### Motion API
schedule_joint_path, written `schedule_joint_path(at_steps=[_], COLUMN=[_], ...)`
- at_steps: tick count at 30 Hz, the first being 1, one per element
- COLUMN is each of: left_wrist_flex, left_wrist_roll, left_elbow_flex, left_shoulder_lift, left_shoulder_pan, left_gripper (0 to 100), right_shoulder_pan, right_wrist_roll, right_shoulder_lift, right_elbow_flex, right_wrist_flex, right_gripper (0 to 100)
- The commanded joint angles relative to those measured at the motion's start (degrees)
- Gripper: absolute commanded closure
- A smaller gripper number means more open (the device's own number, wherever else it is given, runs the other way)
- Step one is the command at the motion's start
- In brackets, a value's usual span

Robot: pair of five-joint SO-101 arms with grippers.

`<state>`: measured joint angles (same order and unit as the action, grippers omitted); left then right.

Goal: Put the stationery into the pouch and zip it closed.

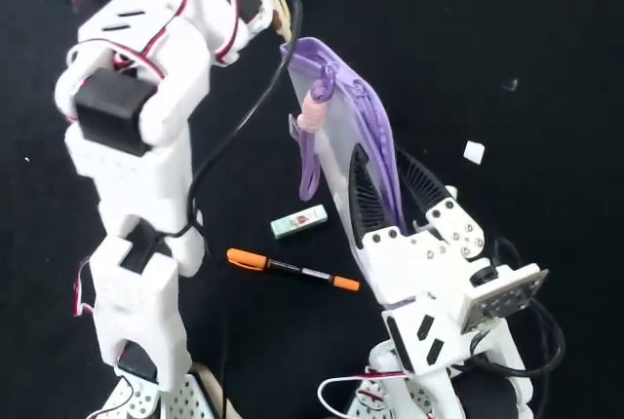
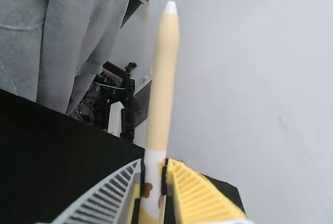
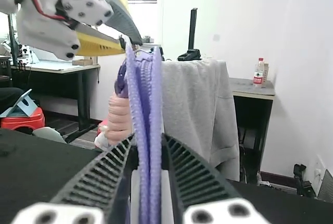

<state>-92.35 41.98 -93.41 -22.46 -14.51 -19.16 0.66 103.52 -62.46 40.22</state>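
Note:
A purple pouch [image 1: 341, 136] with a pink charm [image 1: 317, 107] on its zipper stands tilted above the black table, its mouth edge uppermost. My right gripper [image 1: 385, 190] is shut on its lower part; the right wrist view shows the pouch [image 3: 145, 130] squeezed between the black fingers [image 3: 106, 174]. My left gripper [image 2: 153, 187] is shut on a pale yellow pen [image 2: 162, 78] that sticks out past its fingertips. In the high view that gripper [image 1: 268, 10] hovers at the pouch's upper end. An orange marker [image 1: 292, 270] and a small green-and-white eraser [image 1: 298, 221] lie on the table.
A small white piece [image 1: 474, 152] lies on the table [image 1: 546, 68] to the right of the pouch. The left arm's cable [image 1: 239, 122] hangs beside the pouch. A grey garment [image 3: 195, 109] drapes over furniture behind the table.

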Motion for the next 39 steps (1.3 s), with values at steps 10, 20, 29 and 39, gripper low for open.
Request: schedule_joint_path(at_steps=[10,20,29,39], left_wrist_flex=[-1.1,-5.3,-8.4,-8.4], left_wrist_roll=[0.4,0.4,0.4,0.4], left_elbow_flex=[-2.1,-1.6,-1.8,-1.8], left_shoulder_lift=[-4.6,-2.8,-6.4,-7.5], left_shoulder_pan=[-1.2,-5.1,-5.1,-5.2], left_gripper=[97,97,97,97], right_shoulder_pan=[0.1,0.1,0.1,0.1], right_wrist_roll=[-0.4,-0.5,-3.7,-3.7], right_shoulder_lift=[5.1,5.1,5.1,5.1], right_elbow_flex=[2.8,-2.8,-2.8,-2.5], right_wrist_flex=[-0.4,-7.6,-8.1,-9.6], right_gripper=[98.7,98.7,98.7,98.7])
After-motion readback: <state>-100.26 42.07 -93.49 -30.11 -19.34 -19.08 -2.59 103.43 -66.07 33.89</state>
